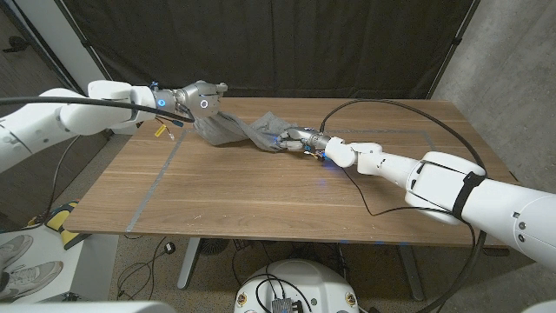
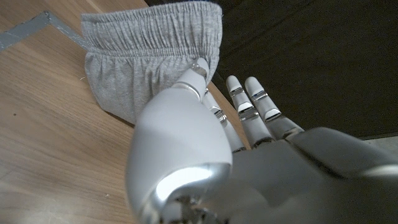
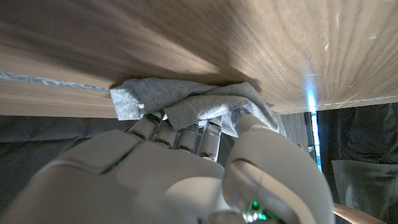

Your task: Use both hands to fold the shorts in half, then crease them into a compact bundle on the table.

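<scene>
The grey shorts (image 1: 248, 129) stretch in a bunched band between my two hands at the far middle of the wooden table (image 1: 261, 196). My left hand (image 1: 201, 102) holds the waistband end raised off the table. In the left wrist view its thumb presses the gathered waistband (image 2: 149, 53) while the other fingers (image 2: 258, 102) reach out straight beside the cloth. My right hand (image 1: 301, 139) grips the other end low on the table, with its fingers (image 3: 180, 134) curled into the crumpled fabric (image 3: 199, 99).
Grey tape lines (image 1: 161, 178) mark the table's left part. A small yellow tag hangs from my left wrist. A black cable (image 1: 382, 104) loops over the table's right part. A dark curtain hangs behind the far edge.
</scene>
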`<state>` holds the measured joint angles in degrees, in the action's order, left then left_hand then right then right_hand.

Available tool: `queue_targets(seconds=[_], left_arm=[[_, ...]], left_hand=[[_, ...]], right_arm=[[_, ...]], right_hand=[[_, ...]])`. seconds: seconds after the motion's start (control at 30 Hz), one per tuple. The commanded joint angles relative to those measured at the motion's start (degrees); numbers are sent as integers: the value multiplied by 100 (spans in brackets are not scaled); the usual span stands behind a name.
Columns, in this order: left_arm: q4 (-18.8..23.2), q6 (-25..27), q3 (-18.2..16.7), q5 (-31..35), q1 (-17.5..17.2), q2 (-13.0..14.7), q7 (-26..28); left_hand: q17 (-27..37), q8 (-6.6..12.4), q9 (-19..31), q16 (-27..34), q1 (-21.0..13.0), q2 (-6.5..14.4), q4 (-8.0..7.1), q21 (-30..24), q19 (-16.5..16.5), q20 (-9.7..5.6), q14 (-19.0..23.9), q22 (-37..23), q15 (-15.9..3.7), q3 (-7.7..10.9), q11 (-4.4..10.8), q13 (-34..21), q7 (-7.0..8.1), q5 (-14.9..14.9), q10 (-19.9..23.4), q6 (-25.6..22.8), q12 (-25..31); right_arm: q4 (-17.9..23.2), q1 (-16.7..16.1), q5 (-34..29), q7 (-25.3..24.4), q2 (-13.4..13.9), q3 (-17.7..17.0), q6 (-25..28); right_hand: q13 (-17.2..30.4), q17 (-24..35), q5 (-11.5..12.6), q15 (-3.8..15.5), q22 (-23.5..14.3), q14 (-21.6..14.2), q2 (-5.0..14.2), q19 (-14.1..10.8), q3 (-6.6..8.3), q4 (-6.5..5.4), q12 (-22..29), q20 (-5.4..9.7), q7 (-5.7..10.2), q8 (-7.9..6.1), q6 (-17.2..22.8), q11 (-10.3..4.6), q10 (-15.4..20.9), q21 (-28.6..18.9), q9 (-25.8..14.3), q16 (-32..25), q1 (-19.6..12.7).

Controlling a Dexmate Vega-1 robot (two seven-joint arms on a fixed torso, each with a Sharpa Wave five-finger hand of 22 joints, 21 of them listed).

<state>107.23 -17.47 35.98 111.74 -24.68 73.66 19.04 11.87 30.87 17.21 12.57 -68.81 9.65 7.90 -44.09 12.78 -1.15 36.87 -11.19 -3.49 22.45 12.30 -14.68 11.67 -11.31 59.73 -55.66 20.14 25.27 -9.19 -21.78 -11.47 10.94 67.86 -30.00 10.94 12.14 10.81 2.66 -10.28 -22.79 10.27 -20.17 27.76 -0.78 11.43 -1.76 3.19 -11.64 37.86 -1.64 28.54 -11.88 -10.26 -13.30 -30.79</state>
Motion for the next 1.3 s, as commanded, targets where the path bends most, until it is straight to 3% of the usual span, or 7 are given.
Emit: queue_targets(seconds=[0.03,0.47,0.7,0.87,1.3], left_arm=[[-543,-987,925,887,1539,-635,982],[-1294,-1265,2097,1258,2963,-1312,1827],[-1691,-1336,2687,1235,3541,-1666,2211],[-1976,-1334,3094,1232,3889,-1873,2469],[-2803,-1000,3919,1135,4408,-2428,2640]], left_hand=[[16,67,37,-11,-69,0,-28,-30,-3,-53,-36,4,-1013,-2,21,-848,14,-30,-31,54,-14],[14,162,90,-35,-75,4,-42,-57,-15,-64,-14,3,-1019,-21,15,-915,12,-38,-64,126,-57],[12,196,105,-45,-79,-4,-40,-70,-11,-72,0,3,-1025,-33,6,-937,13,-37,-82,149,-70],[10,224,117,-52,-82,4,-45,-82,-16,-64,6,3,-1024,-38,6,-957,10,-39,-91,176,-82],[8,305,140,-62,-86,10,-55,-112,-23,-76,-9,4,-1017,-52,19,-976,11,-42,-96,218,-143]], right_arm=[[-340,98,248,-127,-172,341,221],[-361,89,394,-199,-119,522,276],[-364,60,453,-198,-69,556,237],[-346,43,390,-276,-8,610,102],[-198,-40,174,-368,181,552,-291]], right_hand=[[13,20,5,316,-8,45,8,-13,-5,48,-20,-28,11,3,71,19,-12,-24,-34,-16,-56],[14,41,-4,316,-8,85,12,-1,-2,82,-30,-37,9,14,69,20,-33,-18,-35,-19,-69],[14,45,-6,321,-8,94,14,13,7,102,-33,-46,15,20,65,8,-41,-13,-36,-20,-81],[15,49,-8,313,-8,100,14,15,11,112,-32,-48,14,22,67,23,-38,-12,-36,-20,-84],[16,60,-14,329,-8,114,15,18,20,135,-28,-44,23,27,73,-15,-29,-11,-37,-26,-88]])
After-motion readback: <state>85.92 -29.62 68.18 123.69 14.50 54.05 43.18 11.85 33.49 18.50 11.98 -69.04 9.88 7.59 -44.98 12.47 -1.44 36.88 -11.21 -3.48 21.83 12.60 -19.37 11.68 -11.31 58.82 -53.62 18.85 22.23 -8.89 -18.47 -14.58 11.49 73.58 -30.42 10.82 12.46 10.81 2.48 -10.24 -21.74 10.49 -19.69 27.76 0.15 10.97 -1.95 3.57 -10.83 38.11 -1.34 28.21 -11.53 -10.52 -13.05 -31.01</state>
